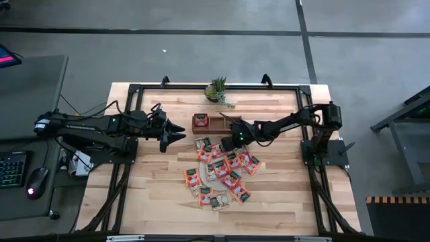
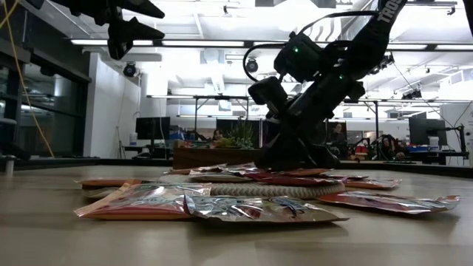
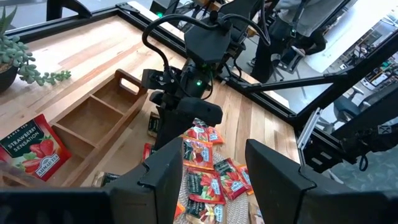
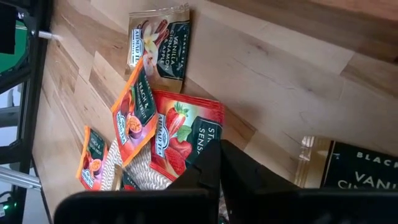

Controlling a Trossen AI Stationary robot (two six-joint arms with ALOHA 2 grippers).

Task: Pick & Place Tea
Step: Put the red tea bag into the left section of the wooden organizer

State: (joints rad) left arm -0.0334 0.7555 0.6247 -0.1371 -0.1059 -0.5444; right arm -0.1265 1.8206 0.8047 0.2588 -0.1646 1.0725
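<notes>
High view: right gripper (image 1: 228,142) is down at the tray-side edge of the tea pile (image 1: 222,173). The sachets lie scattered on and around the round woven mat (image 1: 216,171), most of them on the side of the gripper away from the wooden tray (image 1: 209,122). One red sachet (image 1: 200,122) already sits in the tray's end compartment; the other compartments look bare. Left gripper (image 1: 176,131) hovers just beyond the tray's loaded end, apart from the pile.

Low view: right gripper (image 2: 288,159) is pressed down among the sachets on the mat (image 2: 266,190). Left gripper (image 2: 151,21) hangs high above the table, holding nothing.

Left wrist view: left fingers (image 3: 163,177) stand apart with nothing between them. The tray (image 3: 93,121) lies ahead of them, a strawberry sachet (image 3: 34,146) at its near end.

Right wrist view: right fingers (image 4: 214,171) are brought together at their tips, right at the edge of a red strawberry sachet (image 4: 180,134). It probably has that edge pinched, but the contact itself is hidden.

Progress, as judged: early. One sachet placed, possibly a second in the grip, more than a dozen left on the table.
</notes>
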